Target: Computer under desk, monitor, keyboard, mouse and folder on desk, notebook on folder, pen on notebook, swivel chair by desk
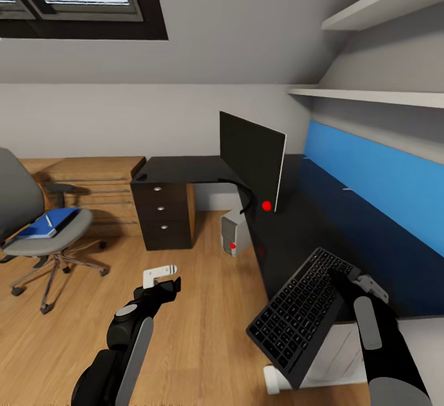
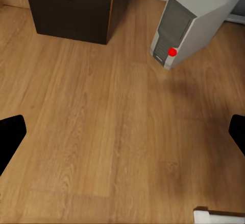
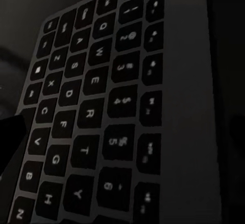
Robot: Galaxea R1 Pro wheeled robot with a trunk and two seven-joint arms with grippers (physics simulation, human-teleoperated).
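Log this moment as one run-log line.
right tool: shut on slim black-keyed keyboard, tilted over long black desk edge | left tool: open, empty, above wooden floor | blue folder: on grey swivel chair

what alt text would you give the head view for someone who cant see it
The right gripper holds the keyboard tilted over the desk edge, near the monitor. The computer sits under the desk; the swivel chair carries the folder.

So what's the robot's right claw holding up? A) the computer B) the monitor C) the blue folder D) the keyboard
D: in the head view the right claw grips the far edge of the keyboard, which tilts in the air over the desk edge.
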